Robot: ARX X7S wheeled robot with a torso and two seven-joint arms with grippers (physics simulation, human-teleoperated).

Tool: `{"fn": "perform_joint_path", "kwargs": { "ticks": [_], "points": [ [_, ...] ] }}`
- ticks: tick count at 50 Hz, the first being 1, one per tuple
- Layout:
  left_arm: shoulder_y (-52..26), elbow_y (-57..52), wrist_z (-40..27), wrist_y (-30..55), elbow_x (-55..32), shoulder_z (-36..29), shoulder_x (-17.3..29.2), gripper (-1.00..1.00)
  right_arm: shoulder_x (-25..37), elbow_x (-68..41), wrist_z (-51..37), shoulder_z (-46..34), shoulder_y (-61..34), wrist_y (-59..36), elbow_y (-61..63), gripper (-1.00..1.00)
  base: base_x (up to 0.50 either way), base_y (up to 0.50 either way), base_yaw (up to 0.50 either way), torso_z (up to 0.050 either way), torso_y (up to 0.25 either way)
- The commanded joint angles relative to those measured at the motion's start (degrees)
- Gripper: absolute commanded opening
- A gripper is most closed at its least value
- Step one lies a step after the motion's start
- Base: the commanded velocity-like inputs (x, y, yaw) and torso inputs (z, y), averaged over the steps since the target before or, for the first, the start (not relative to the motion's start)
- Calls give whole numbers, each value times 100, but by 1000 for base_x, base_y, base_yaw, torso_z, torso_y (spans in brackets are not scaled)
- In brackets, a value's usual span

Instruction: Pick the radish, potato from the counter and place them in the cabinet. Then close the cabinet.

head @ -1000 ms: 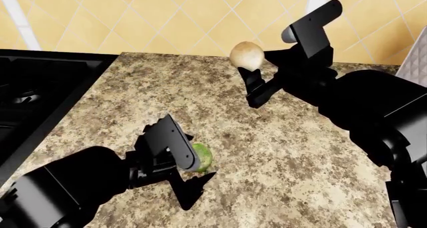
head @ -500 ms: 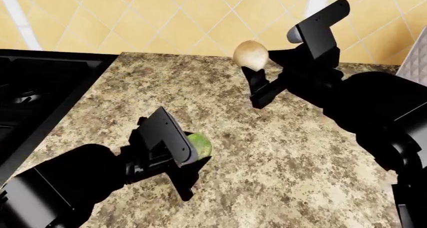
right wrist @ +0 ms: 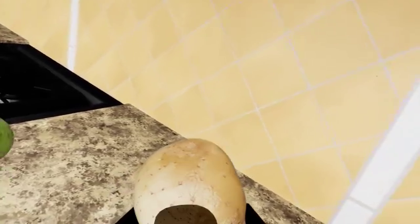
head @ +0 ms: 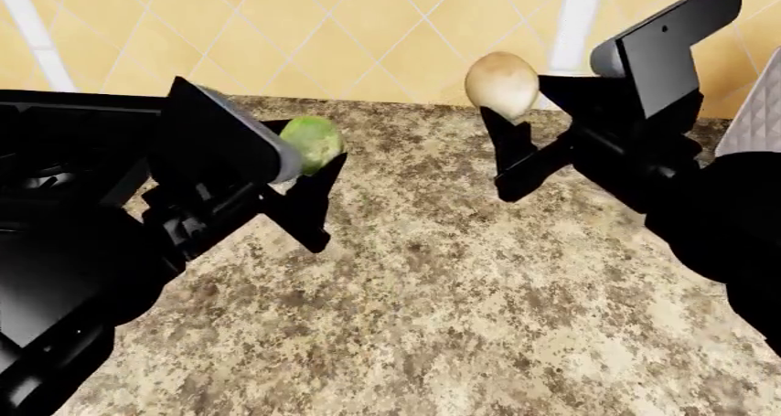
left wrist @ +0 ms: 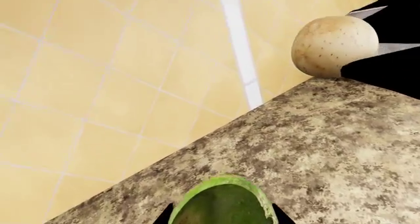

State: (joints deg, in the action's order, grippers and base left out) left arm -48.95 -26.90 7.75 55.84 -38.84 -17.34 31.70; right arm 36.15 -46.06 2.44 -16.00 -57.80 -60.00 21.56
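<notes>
Radish (head: 311, 143) left, potato (head: 502, 82) right — both above the counter (head: 488, 288), well apart.

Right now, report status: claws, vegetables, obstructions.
Left claw shut on radish, lifted off counter. Right claw shut on potato, also aloft. Cabinet not in view.

Yellow diagonal-tiled wall (head: 366, 32) with white stripes
</notes>
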Motion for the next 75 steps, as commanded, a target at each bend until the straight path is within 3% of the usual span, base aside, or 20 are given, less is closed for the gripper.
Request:
{"fn": "perform_joint_path", "kwargs": {
  "ticks": [1,23,37,51,67,75],
  "points": [
    [-502,-217,-275,405,-467,440,-62,-100,257,-278,-264,472,235,-155,678,-100,0,0,0,0,0],
    [-1422,-174,-477,989,-832,537,-220,-100,556,-749,-591,1025,552,-324,1364,-100,-240,228,0,0,0],
    [-1484,-82,-627,899,-744,530,-321,-100,461,-779,-700,1184,616,-168,1334,-100,138,446,0,0,0],
    [-1512,-87,-832,927,-817,614,-478,-100,323,-932,-915,1393,577,-139,1318,-100,179,103,0,0,0],
    [-1558,-116,-986,926,-890,731,-529,-100,169,-921,-1042,1356,571,-72,1251,-100,0,0,-487,0,1],
    [-1590,-161,-1093,973,-947,843,-500,-100,175,-746,-970,1095,404,-40,1252,-100,-1,212,-16,0,0]
  ]
}}
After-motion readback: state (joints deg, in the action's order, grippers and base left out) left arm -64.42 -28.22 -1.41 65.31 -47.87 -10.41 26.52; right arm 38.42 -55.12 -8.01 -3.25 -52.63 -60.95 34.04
